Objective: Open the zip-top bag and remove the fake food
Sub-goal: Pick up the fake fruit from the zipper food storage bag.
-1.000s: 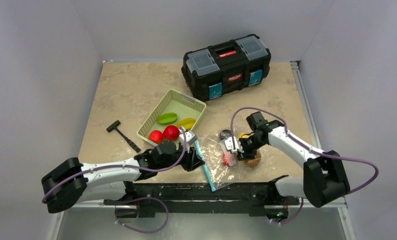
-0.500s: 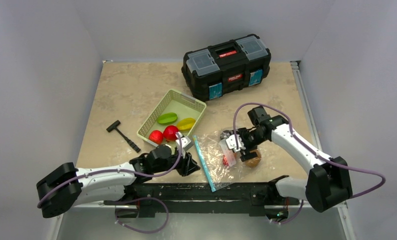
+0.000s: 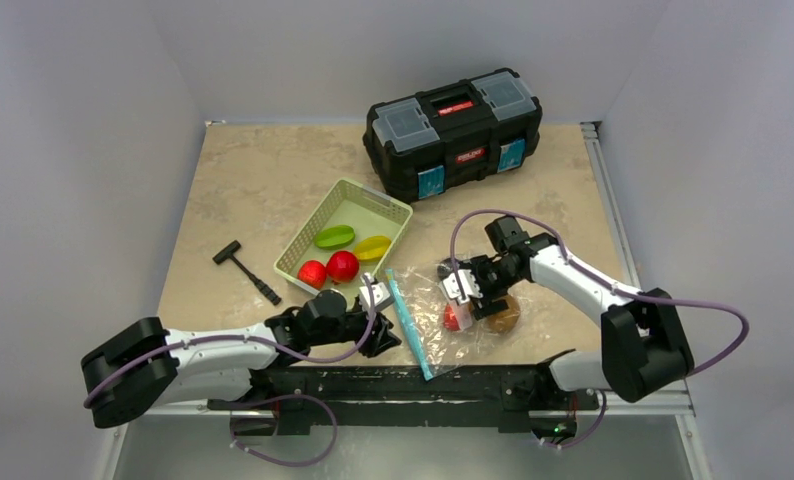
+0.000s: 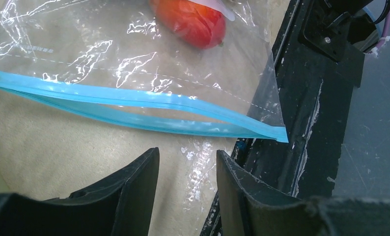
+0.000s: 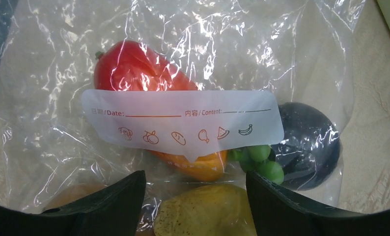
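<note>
The zip-top bag (image 3: 423, 322) lies flat near the table's front edge, its teal-blue zip strip (image 4: 134, 101) on its left side. Inside is fake food: a red-and-orange piece (image 5: 200, 166), a yellow piece (image 5: 208, 211), green grapes (image 5: 261, 161) and a dark purple piece (image 5: 308, 147). My left gripper (image 3: 381, 335) is open and empty just left of the strip; in its wrist view (image 4: 187, 155) the strip lies beyond the fingertips. My right gripper (image 3: 470, 295) is open above the bag's food (image 5: 195, 177).
A pale green lattice basket (image 3: 377, 195) behind the bag holds red, green and yellow fake food. A black toolbox (image 3: 453, 130) stands at the back. A small black hammer (image 3: 245, 270) lies at the left. The black base rail (image 3: 403, 385) runs along the near edge.
My left gripper has drawn back a little from the zip strip toward the near edge. My right gripper has shifted slightly toward the back over the bag. The bag has not moved.
</note>
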